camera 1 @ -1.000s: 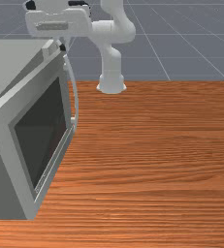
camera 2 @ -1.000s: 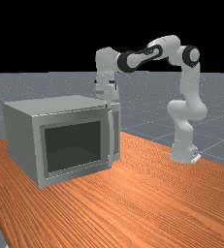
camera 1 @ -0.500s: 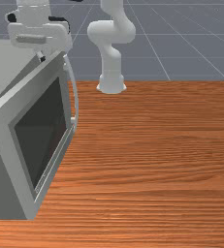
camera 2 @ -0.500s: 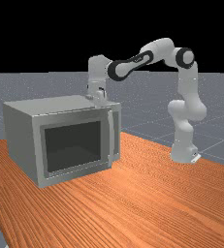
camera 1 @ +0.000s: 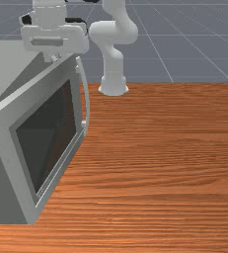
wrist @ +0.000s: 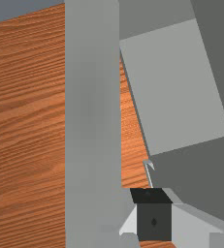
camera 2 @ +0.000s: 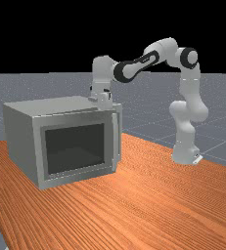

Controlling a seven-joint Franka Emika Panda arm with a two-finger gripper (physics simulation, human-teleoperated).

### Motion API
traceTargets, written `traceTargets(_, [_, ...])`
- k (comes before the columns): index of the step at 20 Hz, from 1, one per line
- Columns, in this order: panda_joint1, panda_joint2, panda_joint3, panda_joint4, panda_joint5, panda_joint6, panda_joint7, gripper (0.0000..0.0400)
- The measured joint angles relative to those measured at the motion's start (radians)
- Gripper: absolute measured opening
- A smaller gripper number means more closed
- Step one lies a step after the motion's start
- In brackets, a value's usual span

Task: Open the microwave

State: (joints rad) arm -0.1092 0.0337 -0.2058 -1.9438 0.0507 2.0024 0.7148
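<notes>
Front view: left edge crops the microwave (camera 1: 7, 59), top edge crops my arm (camera 1: 113, 32). Door (camera 1: 9, 153) hides my gripper's (camera 1: 54, 43) lower end.

So, going by the front view's clock face, the microwave (camera 1: 2, 173) sits at 9 on the table (camera 1: 174, 163), arm base (camera 1: 113, 85) at 12, gripper (camera 1: 54, 58) around 11, right behind the door's (camera 1: 17, 168) top edge.

We reach our arm (camera 2: 164, 50) high across toward the far view's left, elbow raised, forearm (camera 2: 147, 62) sloping down to the wrist (camera 2: 102, 70), our hand (camera 1: 55, 42) hanging upright below it.
</notes>
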Motion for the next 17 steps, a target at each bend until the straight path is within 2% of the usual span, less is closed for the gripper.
traceTargets(8, [-0.015,0.022,0.186,0.015,0.003,0.045,0.052,0.0000])
traceTargets(12, [0.015,0.158,0.256,0.192,0.005,-0.010,0.054,0.0001])
traceTargets(14, [0.042,0.270,0.272,0.348,0.006,-0.057,0.056,0.0034])
traceTargets(16, [0.056,0.405,0.275,0.551,0.005,-0.145,0.063,0.0097])
traceTargets(17, [0.057,0.457,0.274,0.632,0.004,-0.177,0.066,0.0116])
